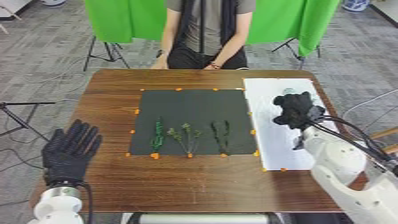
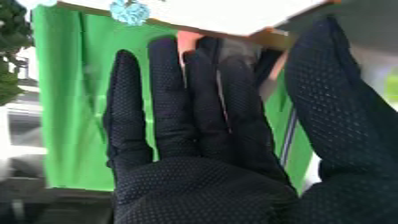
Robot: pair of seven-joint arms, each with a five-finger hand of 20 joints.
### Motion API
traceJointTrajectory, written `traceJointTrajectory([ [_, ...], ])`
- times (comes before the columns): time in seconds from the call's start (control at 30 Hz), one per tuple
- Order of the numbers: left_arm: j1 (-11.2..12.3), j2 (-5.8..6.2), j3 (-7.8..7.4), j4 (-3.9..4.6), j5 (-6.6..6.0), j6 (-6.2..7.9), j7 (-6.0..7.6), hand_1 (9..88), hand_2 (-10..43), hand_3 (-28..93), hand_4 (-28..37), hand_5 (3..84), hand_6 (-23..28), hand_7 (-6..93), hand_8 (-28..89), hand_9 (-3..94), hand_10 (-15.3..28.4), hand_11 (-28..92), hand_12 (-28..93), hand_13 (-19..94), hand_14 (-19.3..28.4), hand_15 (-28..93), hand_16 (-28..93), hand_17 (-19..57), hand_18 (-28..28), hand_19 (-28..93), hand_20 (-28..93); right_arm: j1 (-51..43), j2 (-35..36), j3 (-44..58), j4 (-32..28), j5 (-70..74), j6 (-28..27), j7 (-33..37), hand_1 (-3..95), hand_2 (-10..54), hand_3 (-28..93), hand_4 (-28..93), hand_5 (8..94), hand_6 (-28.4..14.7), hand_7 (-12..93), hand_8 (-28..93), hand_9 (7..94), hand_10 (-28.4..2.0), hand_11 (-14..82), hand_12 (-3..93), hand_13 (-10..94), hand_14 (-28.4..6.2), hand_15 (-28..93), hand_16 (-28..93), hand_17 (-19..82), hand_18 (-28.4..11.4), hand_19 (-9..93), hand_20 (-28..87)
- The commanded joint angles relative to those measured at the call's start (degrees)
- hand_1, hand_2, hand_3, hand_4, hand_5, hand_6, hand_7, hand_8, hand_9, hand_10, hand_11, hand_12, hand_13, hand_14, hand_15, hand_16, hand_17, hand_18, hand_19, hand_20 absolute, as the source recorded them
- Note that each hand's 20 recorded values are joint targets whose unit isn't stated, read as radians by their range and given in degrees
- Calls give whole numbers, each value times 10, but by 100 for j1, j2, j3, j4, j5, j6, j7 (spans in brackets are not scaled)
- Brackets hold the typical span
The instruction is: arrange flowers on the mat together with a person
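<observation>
Over the white mat [image 1: 272,107] at the table's right, my right hand [image 1: 296,109] stands with nothing seen in its grasp. In the right wrist view the same hand [image 2: 209,185] has straight fingers and its thumb apart. A pale blue flower [image 1: 289,91] lies just beyond it on the white mat; the right wrist view has a blue flower [image 2: 131,12] past the fingertips. On the dark mat [image 1: 191,107], a leafy green stem [image 1: 158,135], a branching sprig [image 1: 187,136] and two thin dark stems [image 1: 221,136] lie side by side. My left hand [image 1: 69,152] is held open above the table, palm up, left of the dark mat.
Orange tape marks line the edges of both mats on the brown table [image 1: 200,185]. The dark [image 1: 298,143] thumb of my right hand is over the white mat, partly hidden by the arm. Dark green foliage [image 2: 11,50] shows in the right wrist view.
</observation>
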State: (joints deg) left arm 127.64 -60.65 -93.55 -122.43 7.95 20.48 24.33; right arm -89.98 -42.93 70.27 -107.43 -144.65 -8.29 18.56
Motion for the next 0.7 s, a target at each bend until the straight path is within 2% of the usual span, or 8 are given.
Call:
traceJointTrajectory([
  [0.03, -111, 134, 166, 12, 487, -72, -93, 289, 146, 750, -283, 488, 91, 120, -103, 423, 143, 196, 47, 359, 158, 315, -92, -23, 171, 460, 59, -92, -104, -38, 301, 171, -245, 76, 470, -95, 641, -283, 472, -20, 227, -149, 533, -107, 206, 174, 497, -95, 393, 201, 223, -175, 667, 247],
  [0.1, -130, 121, 154, 34, 557, -139, -170, 288, 145, 751, -283, 486, 91, 119, -104, 418, 141, 192, 46, 353, 156, 309, -93, -24, 170, 456, 58, -28, -149, -147, 388, 226, -347, 83, 489, -95, 620, -283, 483, -17, 230, -151, 551, -107, 208, 172, 516, -92, 403, 200, 230, -179, 680, 259],
  [0.27, -126, 81, 160, 37, 509, -145, -184, 287, 144, 751, -283, 483, 90, 118, -103, 415, 141, 191, 47, 347, 155, 303, -91, -26, 169, 451, 59, 123, -236, -475, 597, 222, -286, 118, 507, -95, 621, -283, 514, 9, 243, -159, 586, -108, 187, 160, 542, -89, 398, 198, 237, -184, 692, 277],
  [0.37, -113, 68, 159, 35, 463, -141, -170, 287, 144, 751, -283, 483, 90, 118, -102, 415, 141, 190, 47, 347, 155, 302, -88, -27, 169, 450, 61, 157, -249, -666, 648, 240, -41, 215, 532, -95, 621, -283, 579, 38, 255, -169, 656, -99, 187, 167, 567, -82, 412, 216, 236, -182, 687, 291],
  [0.43, -148, 48, 182, 40, 421, -76, -170, 287, 145, 750, -283, 483, 90, 118, -102, 415, 141, 190, 47, 348, 155, 302, -88, -28, 169, 449, 62, 172, -238, -785, 681, 203, 195, 284, 563, -95, 583, -283, 615, 41, 274, -124, 709, -93, 167, 219, 577, -82, 426, 224, 237, -182, 684, 301],
  [0.53, -135, 25, 194, 42, 316, -70, -150, 286, 144, 751, -283, 484, 90, 119, -102, 417, 143, 193, 49, 349, 156, 303, -86, -30, 171, 450, 64, 228, -228, -902, 725, 159, 451, 260, 634, -95, 563, -282, 750, 47, 327, -35, 882, -73, 114, 395, 626, -74, 441, 396, 246, -187, 692, 377],
  [0.63, -127, 1, 191, 62, 296, -97, -175, 286, 144, 752, -283, 486, 91, 118, -102, 420, 142, 195, 50, 351, 156, 305, -86, -30, 172, 450, 66, 225, -185, -899, 602, 129, 666, 203, 654, -95, 557, -283, 776, 44, 336, -25, 902, -64, 120, 421, 637, -71, 448, 429, 247, -190, 697, 394],
  [0.7, -123, -46, 174, 134, 342, -165, -196, 286, 144, 752, -283, 487, 91, 119, -102, 421, 143, 195, 49, 351, 156, 305, -86, -31, 172, 449, 67, 270, -171, -906, 434, 123, 781, 182, 647, -95, 574, -283, 779, 42, 333, -21, 903, -62, 118, 426, 639, -70, 444, 437, 248, -193, 697, 398],
])
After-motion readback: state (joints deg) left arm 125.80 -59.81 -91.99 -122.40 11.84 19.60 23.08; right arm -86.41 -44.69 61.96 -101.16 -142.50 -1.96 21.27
